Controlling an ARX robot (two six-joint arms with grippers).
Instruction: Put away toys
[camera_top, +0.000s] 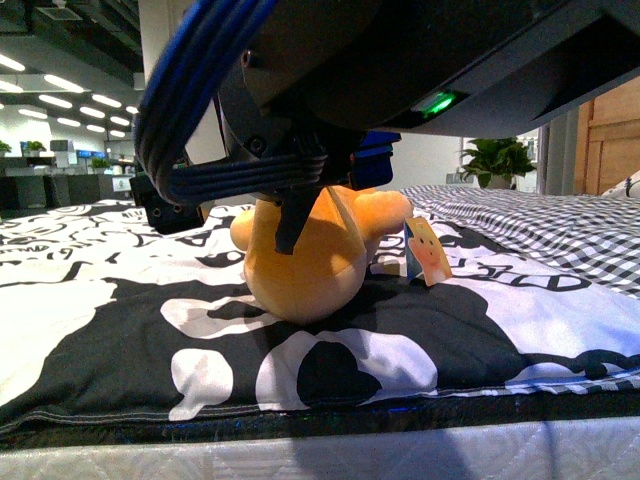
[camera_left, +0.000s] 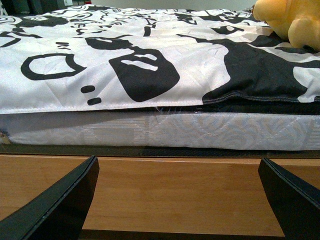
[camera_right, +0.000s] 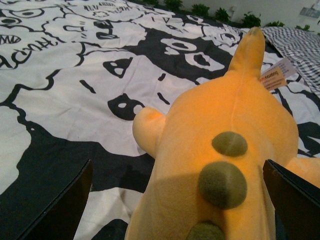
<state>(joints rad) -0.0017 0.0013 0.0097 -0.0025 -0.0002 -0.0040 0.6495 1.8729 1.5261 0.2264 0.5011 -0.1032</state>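
From the right wrist camera I have the plush toy (camera_right: 225, 150) dead ahead, lying on the bed's black-and-white quilt (camera_right: 65, 100). Its long axis runs straight away from that camera. The broad orange-yellow back is nearest, with a row of olive spots (camera_right: 222, 184) along the midline. The body narrows to a pointed tip at the far end. A paper tag (camera_right: 276, 75) sits just beside that tip, and one stubby limb sticks out to the side.

The right hand (camera_right: 177, 200) is spread wide, with one dark finger (camera_right: 60, 205) on each flank of the toy. I see a gap on the left side, so it has hold of nothing.

In the front view the plush toy (camera_top: 300, 270) rests on the quilt (camera_top: 150, 330) near the bed's front edge. Its rounded bulk faces me, and the body stretches back and to the right toward the tag (camera_top: 425, 250). A dark arm housing with blue cables (camera_top: 190, 110) hangs directly over it and hides its top. I cannot make out the face from here. A checked cover (camera_top: 540, 215) lies further right.

The left hand (camera_left: 177, 200) sits low in front of the wooden bed frame (camera_left: 175, 175), below the mattress (camera_left: 150, 130). Its fingers are fully apart and it is empty. The plush toy (camera_left: 290, 20) is well off to one side of it, up on the quilt.
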